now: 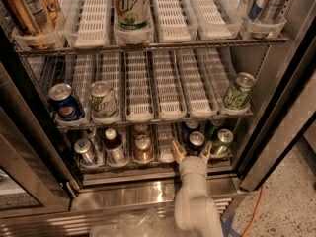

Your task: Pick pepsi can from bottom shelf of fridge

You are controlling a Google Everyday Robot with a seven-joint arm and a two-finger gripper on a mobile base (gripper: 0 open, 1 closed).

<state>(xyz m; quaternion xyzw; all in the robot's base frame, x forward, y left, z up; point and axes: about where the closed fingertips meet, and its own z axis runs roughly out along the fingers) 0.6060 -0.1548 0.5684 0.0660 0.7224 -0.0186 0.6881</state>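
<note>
The fridge point(123, 191) stands open with three wire racks in view. On the bottom shelf point(165, 144), right of centre, stands the pepsi can point(196, 140), dark navy with a silver top. My gripper point(191, 154) reaches in over the steel sill at the front of that shelf. It is open, with one finger to the left and one to the right of the can's front. The fingertips point(177, 152) are level with the can's lower half and do not grip it.
On the bottom shelf a green can point(221, 141) stands right of the pepsi can, and a brown can point(143, 148), a dark bottle point(113, 145) and a silver can point(85, 151) stand to its left. The middle rack holds a brighter blue can point(65, 104). An orange cable point(254, 206) lies on the floor.
</note>
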